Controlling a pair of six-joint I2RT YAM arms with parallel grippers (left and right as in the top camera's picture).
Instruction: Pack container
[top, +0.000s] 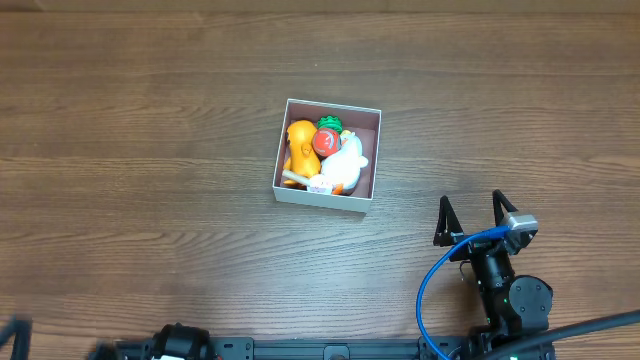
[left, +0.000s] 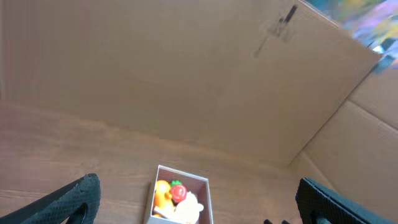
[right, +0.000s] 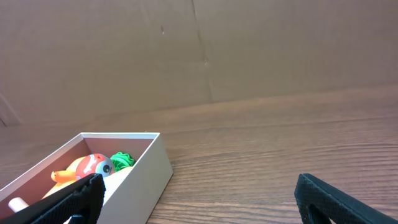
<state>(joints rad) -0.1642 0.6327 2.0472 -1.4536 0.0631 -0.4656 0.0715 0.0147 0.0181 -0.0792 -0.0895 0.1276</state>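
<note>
The container (top: 372, 152) is a small square box with white walls and a maroon-brown inside, near the table's middle. In it lie an orange toy (top: 298, 146), a red ball-like toy (top: 327, 142), a green piece (top: 329, 124) and a white toy (top: 347, 163). It also shows in the left wrist view (left: 208, 190) and the right wrist view (right: 152, 168). My right gripper (top: 470, 207) is open and empty, to the lower right of the container. My left gripper (left: 196, 208) is open and empty, well back from the container; in the overhead view its blurred fingertips show at the bottom left edge.
A brown cardboard wall (left: 186, 74) stands behind the wooden table (top: 150, 150). A blue cable (top: 432, 280) loops beside the right arm.
</note>
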